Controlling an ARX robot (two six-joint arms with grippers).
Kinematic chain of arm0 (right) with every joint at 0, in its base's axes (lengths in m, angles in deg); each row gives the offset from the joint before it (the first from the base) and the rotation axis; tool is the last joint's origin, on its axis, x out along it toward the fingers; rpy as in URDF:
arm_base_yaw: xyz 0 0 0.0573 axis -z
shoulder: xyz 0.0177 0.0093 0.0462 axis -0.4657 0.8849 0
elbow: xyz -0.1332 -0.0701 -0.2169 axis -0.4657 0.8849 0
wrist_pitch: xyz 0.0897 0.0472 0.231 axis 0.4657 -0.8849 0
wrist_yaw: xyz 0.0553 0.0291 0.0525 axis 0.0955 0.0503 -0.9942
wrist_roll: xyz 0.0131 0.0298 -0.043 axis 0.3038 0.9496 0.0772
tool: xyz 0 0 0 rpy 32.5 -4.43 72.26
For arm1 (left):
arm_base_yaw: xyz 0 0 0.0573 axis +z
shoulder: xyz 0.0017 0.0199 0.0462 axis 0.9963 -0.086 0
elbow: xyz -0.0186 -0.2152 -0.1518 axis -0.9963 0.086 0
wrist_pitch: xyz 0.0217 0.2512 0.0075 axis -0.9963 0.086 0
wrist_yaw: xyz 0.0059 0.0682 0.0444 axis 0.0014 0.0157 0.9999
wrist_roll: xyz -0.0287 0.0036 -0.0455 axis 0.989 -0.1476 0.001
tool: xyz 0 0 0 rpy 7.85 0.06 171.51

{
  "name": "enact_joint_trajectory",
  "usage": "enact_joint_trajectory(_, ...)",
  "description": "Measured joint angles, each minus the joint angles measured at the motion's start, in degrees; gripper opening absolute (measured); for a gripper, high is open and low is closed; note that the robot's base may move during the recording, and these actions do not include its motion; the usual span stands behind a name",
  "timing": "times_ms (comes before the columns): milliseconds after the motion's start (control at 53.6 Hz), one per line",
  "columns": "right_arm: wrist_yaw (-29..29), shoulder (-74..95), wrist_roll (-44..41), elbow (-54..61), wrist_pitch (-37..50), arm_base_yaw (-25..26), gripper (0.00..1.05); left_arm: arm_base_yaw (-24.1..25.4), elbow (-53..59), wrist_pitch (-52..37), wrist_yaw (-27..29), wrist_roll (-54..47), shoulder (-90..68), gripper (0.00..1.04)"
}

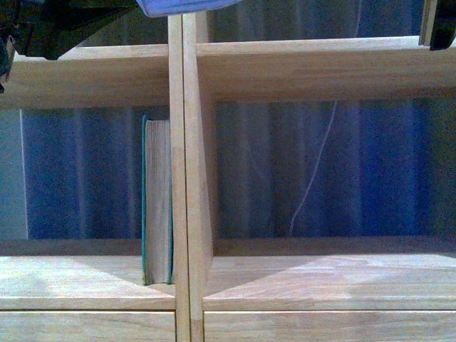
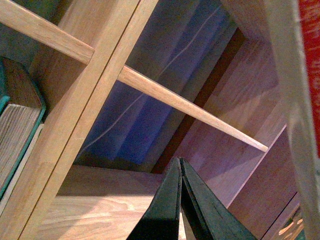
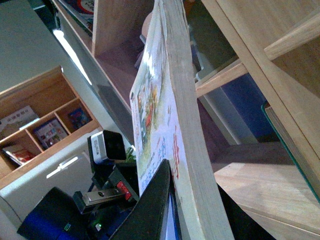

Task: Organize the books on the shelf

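The light wooden shelf [image 1: 285, 71] fills the front view, with its central divider [image 1: 187, 214]. The teal book [image 1: 157, 203] stands upright in the left bay against the divider; it also shows in the left wrist view [image 2: 17, 135] and the right wrist view [image 3: 292, 150]. My right gripper [image 3: 182, 170] is shut on the white paperback [image 3: 155, 110], held edge-on beside the shelf; one finger [image 3: 155, 205] presses its colourful cover. My left gripper [image 2: 180, 162] is shut and empty, pointing into a shelf bay. The paperback's page edge and red cover [image 2: 305, 100] show beside it.
A blue curtain [image 1: 342, 171] and a white cord [image 1: 313, 171] hang behind the open-backed shelf. Dark arm parts sit at the top corners of the front view [image 1: 43, 28]. A darker cubby cabinet with books [image 3: 35, 125] stands behind the left arm.
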Motion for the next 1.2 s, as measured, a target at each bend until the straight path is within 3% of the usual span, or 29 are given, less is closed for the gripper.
enact_joint_trajectory(672,0.15,-1.31,2.03,0.13,0.39,-1.11,0.15,0.48,0.35,-1.68,-1.77,0.07,0.0,0.03)
enact_joint_trajectory(896,0.42,-1.42,2.4,0.48,0.2,-0.81,0.15,-0.22,1.84,-1.51,-6.03,0.0,1.62,0.47)
enact_joint_trajectory(1139,1.38,0.92,3.76,-1.68,-1.38,0.02,0.15,-0.44,2.73,0.0,-6.12,-0.15,3.41,0.97)
enact_joint_trajectory(1195,1.7,1.73,4.0,-2.56,-1.95,0.37,0.15,-0.57,2.89,0.22,-6.01,-0.24,3.63,0.98)
